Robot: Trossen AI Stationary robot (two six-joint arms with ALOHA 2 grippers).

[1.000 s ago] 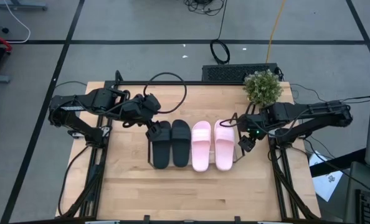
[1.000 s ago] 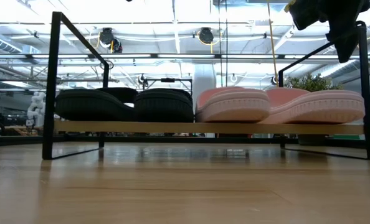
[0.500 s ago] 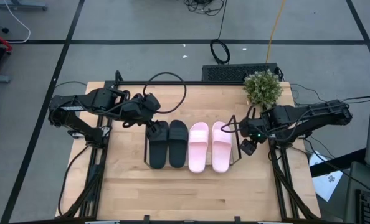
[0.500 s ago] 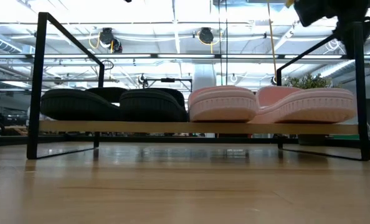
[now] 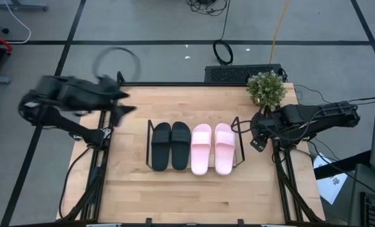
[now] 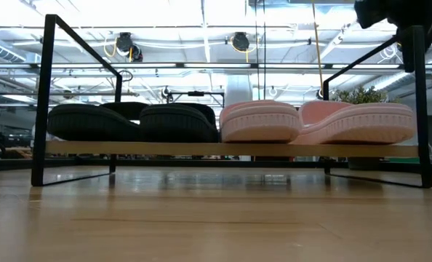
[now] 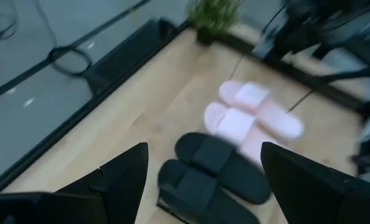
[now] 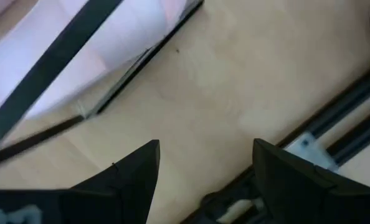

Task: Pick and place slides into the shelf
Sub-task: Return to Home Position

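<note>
The shelf (image 5: pixel 149 144) stands mid-table, its dark wire end frame (image 6: pixel 40 102) showing in the low view. On it, soles down and side by side, lie the black slides (image 5: pixel 171 145) (image 6: pixel 132 122) and the pink slides (image 5: pixel 213 148) (image 6: pixel 318 121). My left gripper (image 5: pixel 125 108) is open, off by the table's far left corner, and its wrist view looks back at the black slides (image 7: pixel 213 171) and pink slides (image 7: pixel 253 115). My right gripper (image 5: pixel 256 139) is open just right of the shelf's right end, touching nothing; its wrist view shows the shelf's frame (image 8: pixel 60 53).
A small potted plant (image 5: pixel 266 88) stands at the table's far right corner, with a dark flat box (image 5: pixel 238 73) beyond the far edge. Bare wood lies in front of the shelf toward the near edge (image 5: pixel 194 195). Arm mounts stand along both table sides.
My left gripper has drawn fast away from the outer black slide toward the table's far left corner, blurred in motion. My right gripper has backed off toward the right edge, away from the shelf's right end. The shelf with all its slides slid slightly left, then stayed still.
</note>
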